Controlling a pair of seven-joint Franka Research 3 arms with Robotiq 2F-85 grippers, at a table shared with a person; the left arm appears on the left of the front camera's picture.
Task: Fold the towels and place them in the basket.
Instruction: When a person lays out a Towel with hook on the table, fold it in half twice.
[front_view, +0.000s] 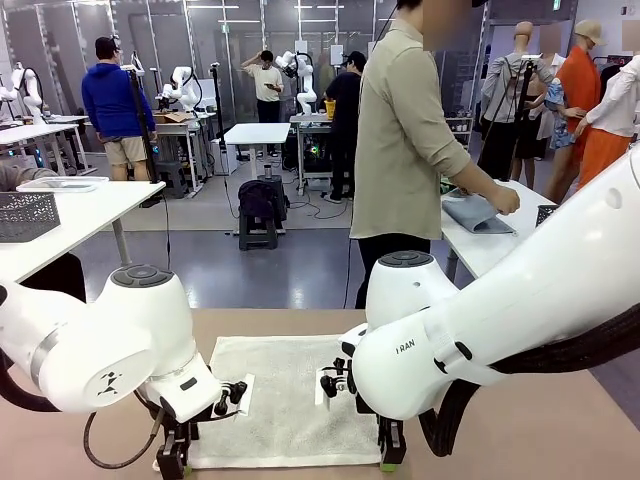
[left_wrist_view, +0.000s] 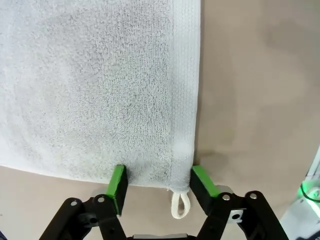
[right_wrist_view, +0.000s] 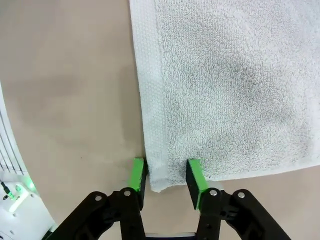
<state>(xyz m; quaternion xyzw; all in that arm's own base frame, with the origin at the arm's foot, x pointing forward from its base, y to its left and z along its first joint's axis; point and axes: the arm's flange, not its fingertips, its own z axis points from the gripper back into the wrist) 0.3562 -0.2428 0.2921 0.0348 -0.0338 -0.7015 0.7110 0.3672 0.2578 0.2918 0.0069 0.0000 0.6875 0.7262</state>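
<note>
An off-white towel (front_view: 285, 400) lies flat on the brown table (front_view: 560, 430). My left gripper (front_view: 172, 462) stands at its near left corner, my right gripper (front_view: 390, 458) at its near right corner. In the left wrist view the towel (left_wrist_view: 100, 90) is flat, and my left gripper (left_wrist_view: 159, 185) is open, its green pads straddling the corner with the small loop (left_wrist_view: 180, 205). In the right wrist view my right gripper (right_wrist_view: 165, 177) is closing on the other corner of the towel (right_wrist_view: 225, 90), which puckers slightly between the pads. The dark mesh basket (front_view: 25, 215) sits on a white table at far left.
A person (front_view: 400, 150) stands beyond the table's far edge, turned to a white side table (front_view: 490, 250) at right, one hand on a grey folded cloth (front_view: 478, 215). Bare brown tabletop lies on both sides of the towel.
</note>
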